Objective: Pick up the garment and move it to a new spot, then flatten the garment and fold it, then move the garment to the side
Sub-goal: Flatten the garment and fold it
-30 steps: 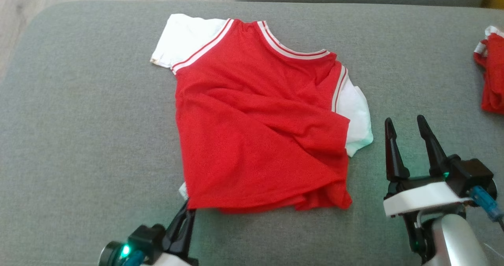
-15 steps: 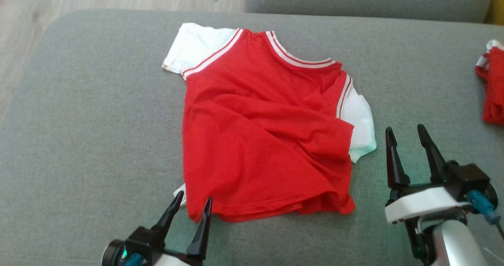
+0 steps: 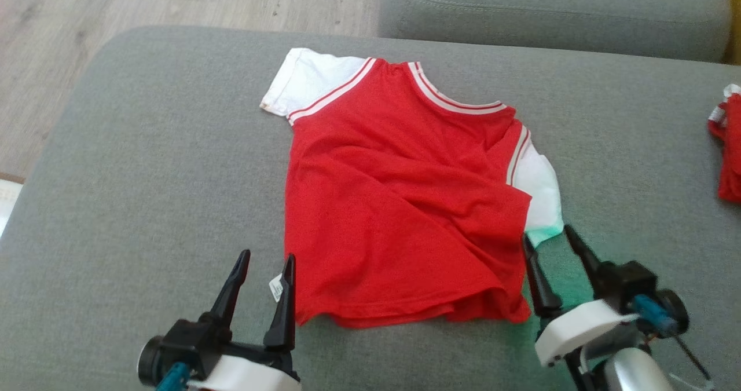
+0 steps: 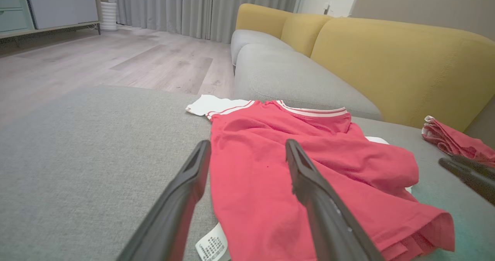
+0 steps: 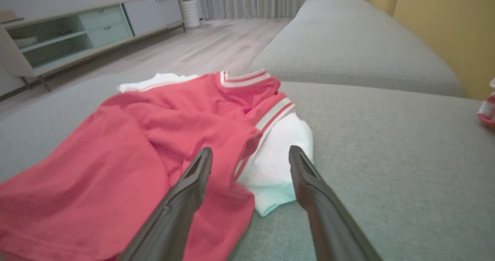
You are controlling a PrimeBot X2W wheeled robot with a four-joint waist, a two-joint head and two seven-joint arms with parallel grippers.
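A red garment with white sleeves and striped trim lies spread but wrinkled on the grey sofa seat. It also shows in the left wrist view, garment, and the right wrist view, garment. My left gripper is open beside the lower left hem corner, where a white care label sticks out. My right gripper is open at the lower right edge, near the white right sleeve. Nothing is between either pair of fingers.
A second red garment lies bunched at the seat's far right. Another grey cushion adjoins at the back, with yellow backrests behind. Wooden floor lies beyond the seat's left and far edges.
The left gripper let go of the lower left hem, opened and drew back slightly. The right gripper moved left toward the lower right edge. The camera shifted, sliding the scene down and right.
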